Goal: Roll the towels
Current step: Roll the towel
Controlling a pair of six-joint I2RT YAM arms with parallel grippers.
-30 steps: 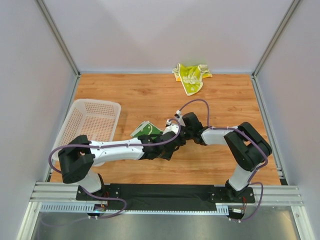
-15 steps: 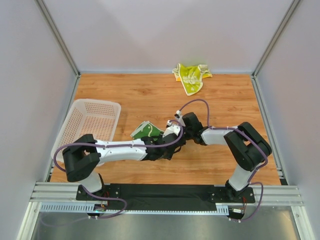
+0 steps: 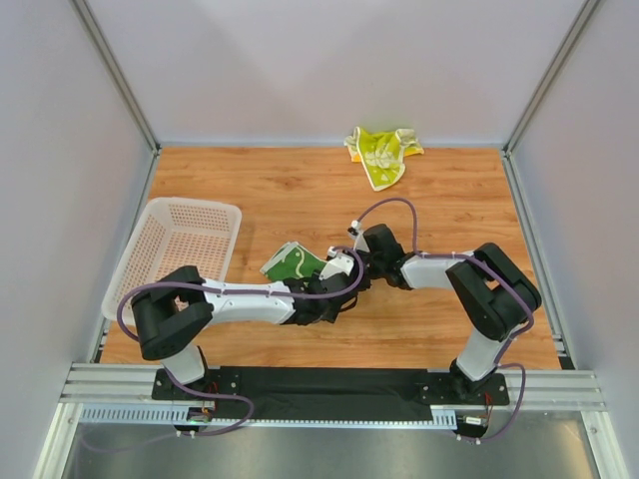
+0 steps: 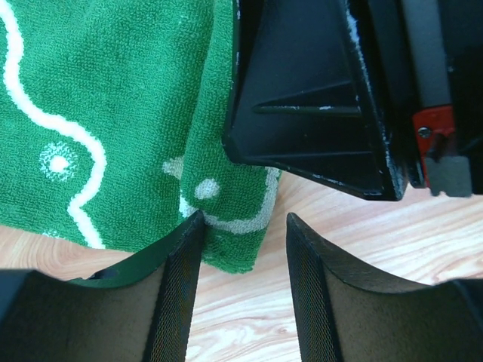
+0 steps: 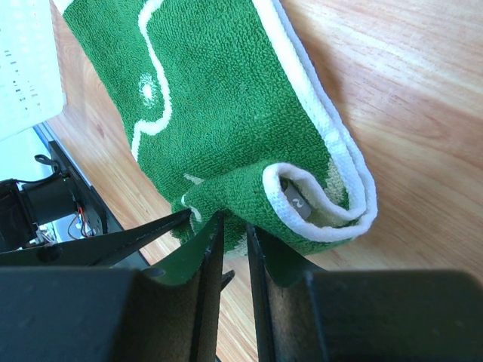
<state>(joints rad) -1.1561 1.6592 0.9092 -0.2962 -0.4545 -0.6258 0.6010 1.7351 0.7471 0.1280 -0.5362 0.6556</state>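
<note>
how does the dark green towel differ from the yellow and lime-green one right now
Colour: the dark green towel has white line patterns; the yellow and lime-green towel has white patches. Place: the green one lies near the middle, the yellow one far back. State: the green one is folded over, pinched by the right pincer, its corner inside the open left pincer; the yellow one lies crumpled, untouched. Shared: neither is fully rolled.
</note>
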